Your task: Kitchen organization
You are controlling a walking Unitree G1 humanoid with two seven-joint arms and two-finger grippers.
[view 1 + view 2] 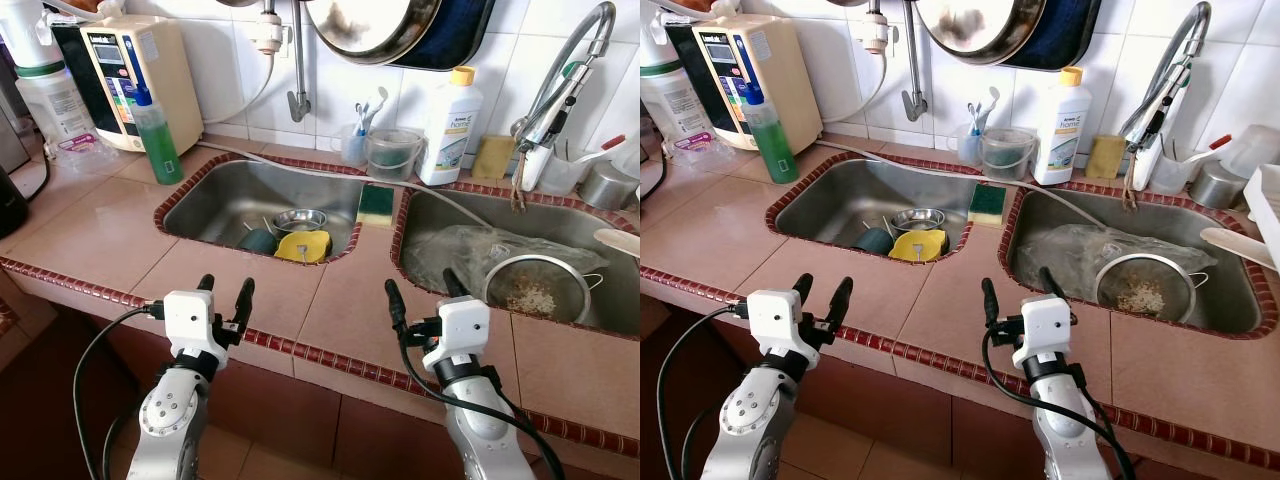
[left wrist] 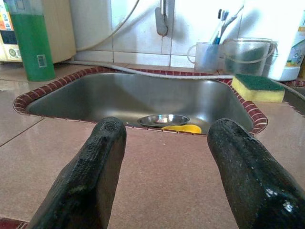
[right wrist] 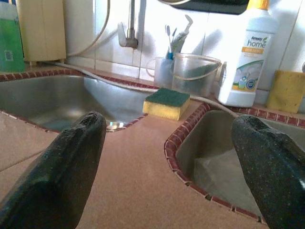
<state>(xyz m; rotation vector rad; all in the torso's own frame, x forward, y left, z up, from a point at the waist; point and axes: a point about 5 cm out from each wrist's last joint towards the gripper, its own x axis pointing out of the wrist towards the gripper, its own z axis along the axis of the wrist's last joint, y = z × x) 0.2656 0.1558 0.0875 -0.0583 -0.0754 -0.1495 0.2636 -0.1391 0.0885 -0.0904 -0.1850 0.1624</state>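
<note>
A double steel sink is set in a tan tiled counter. The left basin holds a small steel bowl, a yellow dish and a dark cup. In the right basin lie a wire strainer with food scraps and a crumpled clear bag. A yellow-green sponge rests on the divider between the basins. My left gripper hovers open over the counter's front edge, before the left basin. My right gripper is open too, near the front edge by the right basin. Both are empty.
A green soap bottle and a beige water filter stand at back left. A white detergent bottle, a clear jug, a cup of toothbrushes and a tap line the back wall. Pans hang above.
</note>
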